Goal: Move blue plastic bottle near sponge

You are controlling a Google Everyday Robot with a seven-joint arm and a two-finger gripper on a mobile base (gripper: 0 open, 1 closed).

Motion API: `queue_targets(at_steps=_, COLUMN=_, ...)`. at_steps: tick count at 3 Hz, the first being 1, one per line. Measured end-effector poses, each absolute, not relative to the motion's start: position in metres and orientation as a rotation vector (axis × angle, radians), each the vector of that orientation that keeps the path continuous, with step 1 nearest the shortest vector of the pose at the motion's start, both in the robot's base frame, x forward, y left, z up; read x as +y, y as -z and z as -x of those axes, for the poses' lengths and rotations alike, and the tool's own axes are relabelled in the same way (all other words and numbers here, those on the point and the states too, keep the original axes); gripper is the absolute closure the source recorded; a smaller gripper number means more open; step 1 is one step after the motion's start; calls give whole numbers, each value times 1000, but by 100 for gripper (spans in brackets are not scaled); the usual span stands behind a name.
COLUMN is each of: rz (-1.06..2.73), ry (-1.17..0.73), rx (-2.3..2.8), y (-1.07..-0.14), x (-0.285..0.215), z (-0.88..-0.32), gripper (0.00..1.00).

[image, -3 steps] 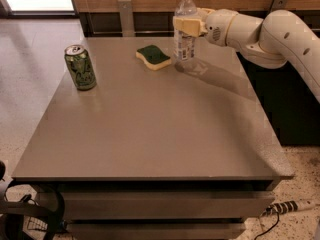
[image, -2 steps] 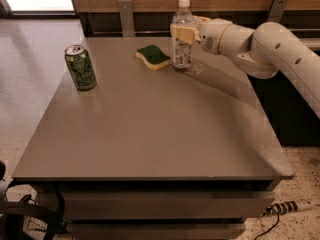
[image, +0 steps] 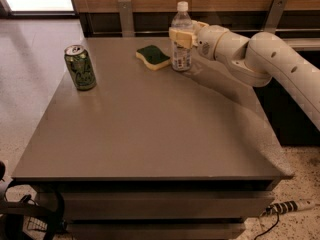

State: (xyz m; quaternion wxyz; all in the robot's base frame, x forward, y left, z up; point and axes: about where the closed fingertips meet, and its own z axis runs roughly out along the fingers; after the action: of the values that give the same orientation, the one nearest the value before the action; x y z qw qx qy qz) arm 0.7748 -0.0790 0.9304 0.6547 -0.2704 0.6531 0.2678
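the blue plastic bottle [image: 181, 46] stands upright at the far edge of the surface [image: 150, 129], a little right of the middle, its white cap [image: 183, 6] on top and its label [image: 181, 58] low on the body. its base looks to us to be down on the surface, though we cannot tell whether it rests there with its full weight. the end effector [image: 179, 37] is closed around the bottle's upper body, just below the shoulder; we see one pale yellow finger [image: 175, 35] lying across the front of the clear plastic, and the other sits behind the bottle, so the grip is as narrow as the bottle is wide

just beside the bottle, on its left, lies the sponge [image: 153, 57], flat, dark green side up with the yellow foam showing along its near edge. we see a narrow strip of surface between the two, so they are close but apart

the white arm [image: 265, 59] comes in from the right, above the surface's right rear corner. a green can [image: 80, 67] stands upright near the left edge, well apart from the bottle and the sponge. a power strip [image: 290, 207] lies on the floor at lower right
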Motion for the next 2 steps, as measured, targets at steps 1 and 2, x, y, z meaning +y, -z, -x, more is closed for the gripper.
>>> queue_targets(at_steps=1, rz=615, ry=-611, rx=1480, y=-931, x=-76, z=-775, gripper=61)
queue_targets(at_steps=2, rz=619, ry=-615, rx=1478, y=-931, x=-72, z=-775, gripper=31)
